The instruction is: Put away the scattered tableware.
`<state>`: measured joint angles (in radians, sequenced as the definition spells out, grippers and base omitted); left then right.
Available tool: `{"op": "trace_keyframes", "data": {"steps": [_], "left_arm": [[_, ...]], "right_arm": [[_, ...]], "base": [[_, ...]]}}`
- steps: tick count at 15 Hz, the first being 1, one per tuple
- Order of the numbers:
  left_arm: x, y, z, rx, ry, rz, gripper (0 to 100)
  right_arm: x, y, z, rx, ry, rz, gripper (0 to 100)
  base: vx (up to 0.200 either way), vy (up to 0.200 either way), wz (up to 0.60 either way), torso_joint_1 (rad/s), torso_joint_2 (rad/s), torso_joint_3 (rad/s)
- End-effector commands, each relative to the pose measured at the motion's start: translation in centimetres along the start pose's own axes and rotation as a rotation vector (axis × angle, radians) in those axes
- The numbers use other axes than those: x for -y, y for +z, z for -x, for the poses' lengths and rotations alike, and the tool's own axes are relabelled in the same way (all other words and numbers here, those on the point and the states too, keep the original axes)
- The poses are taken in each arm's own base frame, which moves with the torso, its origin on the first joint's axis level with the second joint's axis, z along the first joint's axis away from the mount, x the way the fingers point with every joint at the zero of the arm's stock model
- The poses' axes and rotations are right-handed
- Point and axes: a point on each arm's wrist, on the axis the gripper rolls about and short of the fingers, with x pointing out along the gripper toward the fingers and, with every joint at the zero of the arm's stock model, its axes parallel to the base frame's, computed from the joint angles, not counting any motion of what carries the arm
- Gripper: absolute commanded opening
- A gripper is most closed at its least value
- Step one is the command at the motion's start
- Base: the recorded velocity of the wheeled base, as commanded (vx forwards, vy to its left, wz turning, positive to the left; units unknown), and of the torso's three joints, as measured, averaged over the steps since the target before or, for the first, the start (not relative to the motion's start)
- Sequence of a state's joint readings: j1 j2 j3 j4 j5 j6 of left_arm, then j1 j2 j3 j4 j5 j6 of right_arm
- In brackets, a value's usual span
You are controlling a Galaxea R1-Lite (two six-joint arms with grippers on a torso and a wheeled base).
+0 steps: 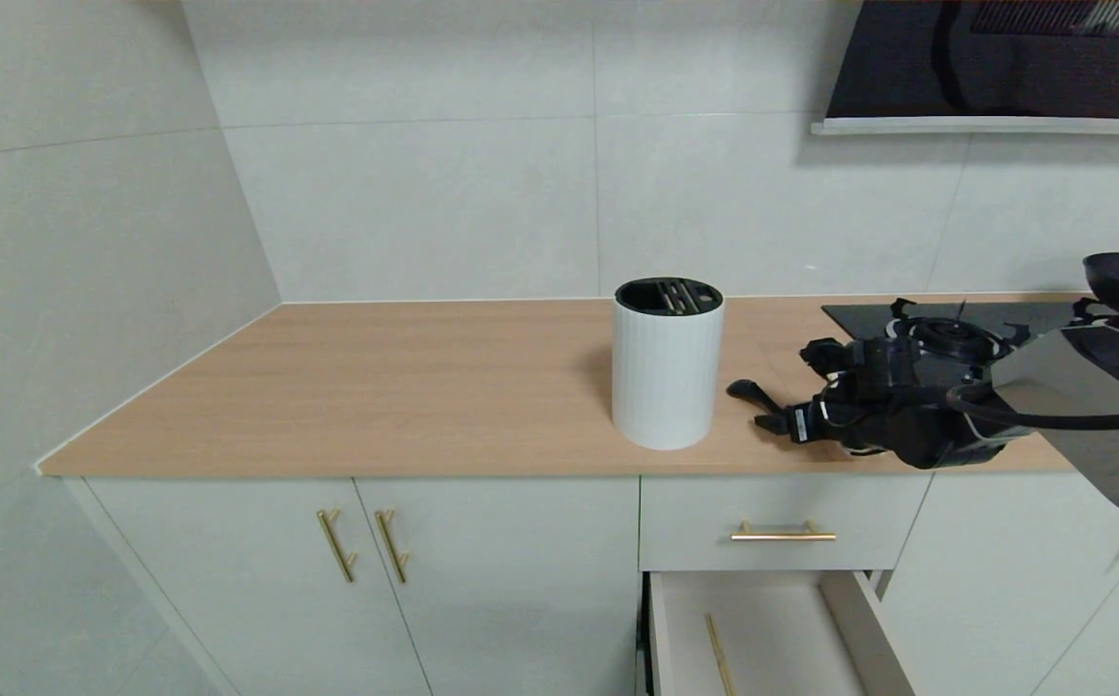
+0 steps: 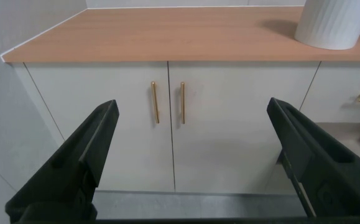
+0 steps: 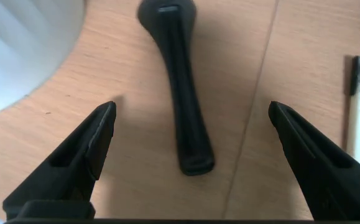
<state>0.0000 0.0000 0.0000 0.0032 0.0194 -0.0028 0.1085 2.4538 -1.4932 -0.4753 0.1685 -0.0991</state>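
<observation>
Right wrist view: right pincer (image 3: pixel 190 111) wide open, empty — black handle (image 3: pixel 178 81) lies before it on tabletop (image 3: pixel 248 62). Looks light, stiff, prob. smooth — grip mid-shaft.

The right gripper (image 3: pixel 191 109) has its two black fingers (image 3: pixel 74 165) spread wide, one at the lower left of the frame, one at the lower right; between them, touching neither, a black utensil handle (image 3: pixel 183 93) lies on the wooden counter (image 3: pixel 124 143), running from top centre down into the lower part of the frame; a white ribbed container (image 3: pixel 24 43) fills the upper left corner, near the handle's broad end.
</observation>
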Motion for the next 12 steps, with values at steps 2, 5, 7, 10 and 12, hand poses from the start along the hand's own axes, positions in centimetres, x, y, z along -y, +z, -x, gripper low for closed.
{"op": "trace_keyframes", "data": {"steps": [2, 5, 7, 10, 12], "left_arm": [[0.00, 0.00, 0.00, 0.000, 0.001, 0.000, 100], [0.00, 0.00, 0.00, 0.000, 0.001, 0.000, 100], [0.00, 0.00, 0.00, 0.000, 0.001, 0.000, 100], [0.00, 0.00, 0.00, 0.000, 0.001, 0.000, 100], [0.00, 0.00, 0.00, 0.000, 0.001, 0.000, 100]], "right_arm": [[0.04, -0.40, -0.51, -0.006, -0.007, 0.000, 0], [-0.24, -0.66, -0.75, -0.014, -0.002, 0.001, 0], [-0.32, -0.76, -0.80, -0.017, 0.000, 0.000, 0], [-0.39, -0.76, -0.81, -0.017, 0.001, 0.001, 0], [-0.44, -0.16, -0.43, -0.008, -0.012, 0.000, 0]], "base": [[0.000, 0.000, 0.00, 0.000, 0.00, 0.000], [0.000, 0.000, 0.00, 0.000, 0.00, 0.000], [0.000, 0.000, 0.00, 0.000, 0.00, 0.000], [0.000, 0.000, 0.00, 0.000, 0.00, 0.000], [0.000, 0.000, 0.00, 0.000, 0.00, 0.000]]}}
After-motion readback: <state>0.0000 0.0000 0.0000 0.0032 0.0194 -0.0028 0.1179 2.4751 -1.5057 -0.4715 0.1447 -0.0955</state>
